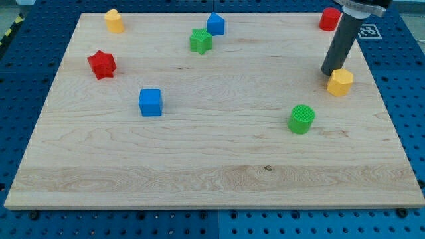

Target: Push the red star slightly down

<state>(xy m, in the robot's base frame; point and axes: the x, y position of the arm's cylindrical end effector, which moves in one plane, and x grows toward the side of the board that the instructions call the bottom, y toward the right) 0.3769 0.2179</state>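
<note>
The red star [101, 64] lies on the wooden board [212, 166] near the view's left edge, upper part. My tip [329, 72] is far across the board at the view's right, touching or just beside the top left of a yellow block [340, 82]. The dark rod rises from there to the view's top right. Nothing stands close to the red star; the nearest block is a blue cube [151, 102], below and to its right.
A yellow block [114, 20] sits at the top left. A green star [200, 41] and a blue block [215, 24] sit at the top middle. A red block [329, 18] is at the top right, a green cylinder [301, 119] lower right.
</note>
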